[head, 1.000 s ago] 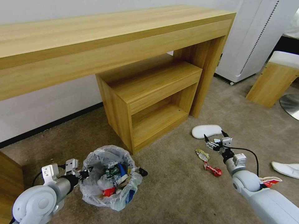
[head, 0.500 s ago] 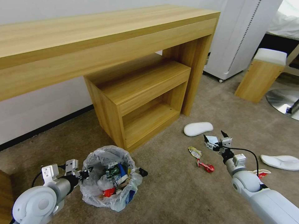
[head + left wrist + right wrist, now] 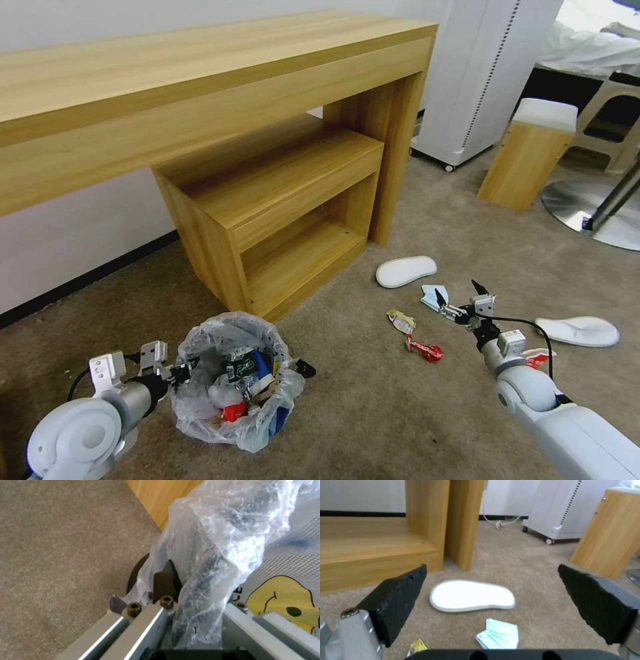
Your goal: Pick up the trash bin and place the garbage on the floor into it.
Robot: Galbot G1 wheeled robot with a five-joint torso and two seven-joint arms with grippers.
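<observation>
Beside the low wooden cabinet (image 3: pixel 280 200): trash bin (image 3: pixel 233 380), bag-lined, litter inside, its rim clamped by the left gripper (image 3: pixel 175 371). Right of the cabinet, on the floor (image 3: pixel 373 400): right gripper (image 3: pixel 460 293), jaws spread wide and empty, higher up and short of a light-blue face mask (image 3: pixel 498 633); white slipper (image 3: pixel 405 271), yellow wrapper (image 3: pixel 401 321), red wrapper (image 3: pixel 424 349) nearby.

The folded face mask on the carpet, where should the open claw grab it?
Probably from straight above, pinching the raised folded edge of the face mask. It lies flat on the carpet, so a sideways grab has nothing to catch. The right claw hangs open higher up and short of it; the slipper lies apart.
</observation>
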